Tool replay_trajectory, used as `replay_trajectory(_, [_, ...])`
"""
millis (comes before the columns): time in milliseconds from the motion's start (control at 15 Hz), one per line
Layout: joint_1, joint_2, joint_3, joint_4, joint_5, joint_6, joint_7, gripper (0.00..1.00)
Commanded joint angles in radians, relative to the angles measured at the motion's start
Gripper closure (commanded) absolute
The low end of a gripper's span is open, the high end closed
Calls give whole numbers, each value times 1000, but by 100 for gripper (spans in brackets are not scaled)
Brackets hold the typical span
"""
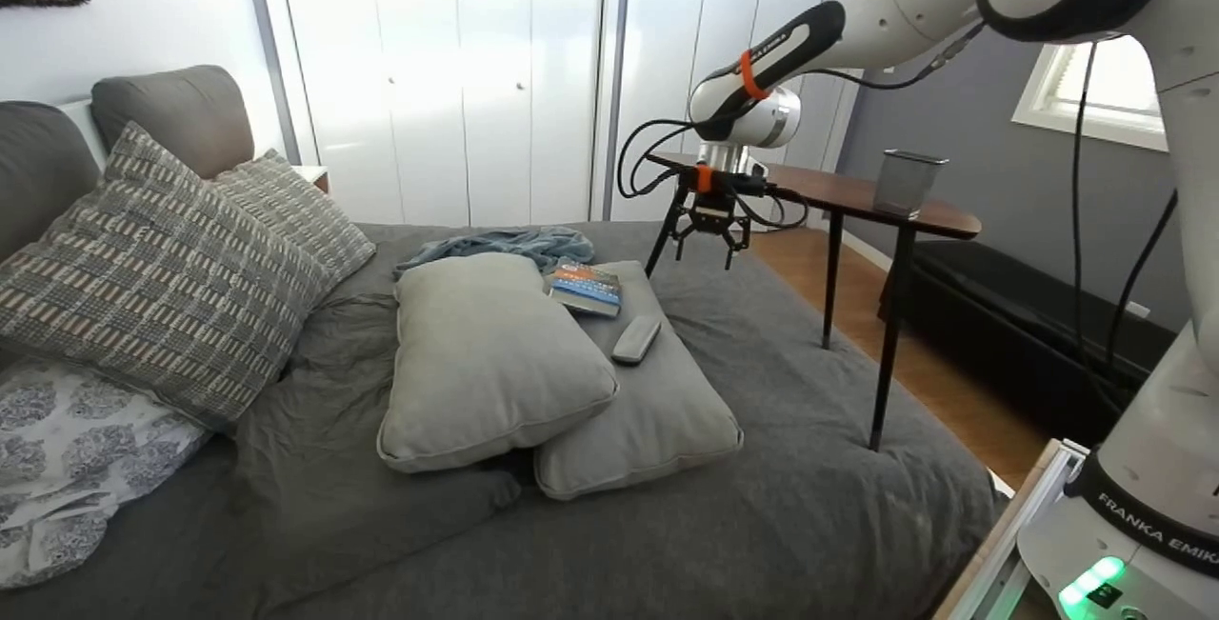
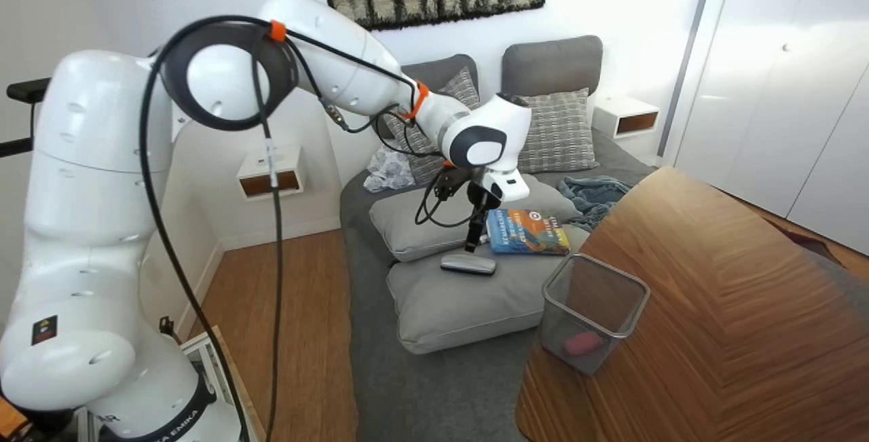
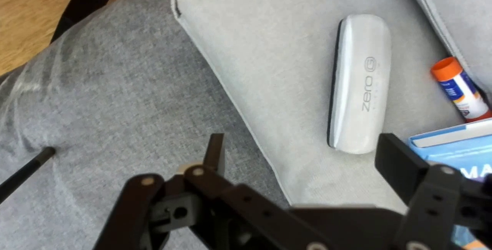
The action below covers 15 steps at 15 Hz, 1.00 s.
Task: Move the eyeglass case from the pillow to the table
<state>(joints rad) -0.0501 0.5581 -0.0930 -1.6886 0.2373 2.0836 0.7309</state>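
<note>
Two black fingers (image 3: pixel 399 165) stood spread wide, so the tool (image 3: pixel 300 148) was released, hanging above the bed (image 1: pixel 762 544) and clear of the eyeglass case (image 3: pixel 363 85)! And that case, silver-grey and lettered "zero G", lay right there on the lower pillow (image 3: pixel 269 54), near the edge of the upper pillow (image 1: pixel 486 353) stacked partly on top. Close by, an orange-capped glue stick (image 3: pixel 463 90) lay beside the blue-and-orange book (image 2: pixel 528 233). Over on the wooden counter (image 2: pixel 733 306), apart from the case, a see-through bin (image 1: pixel 905 184) stood upright with a pink object (image 2: pixel 582 343) inside.
</note>
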Motion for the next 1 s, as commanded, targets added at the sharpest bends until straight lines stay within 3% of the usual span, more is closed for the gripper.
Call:
replay_trajectory(0, [2,234,24,247,84,-42,97,0])
replay_trajectory(267, [11,418,40,440,82,-56,153,0])
replay_trajectory(467, [10,529,66,584,60,-109,102,0])
replay_trajectory(933, [1,704,94,871,56,-335,56,0])
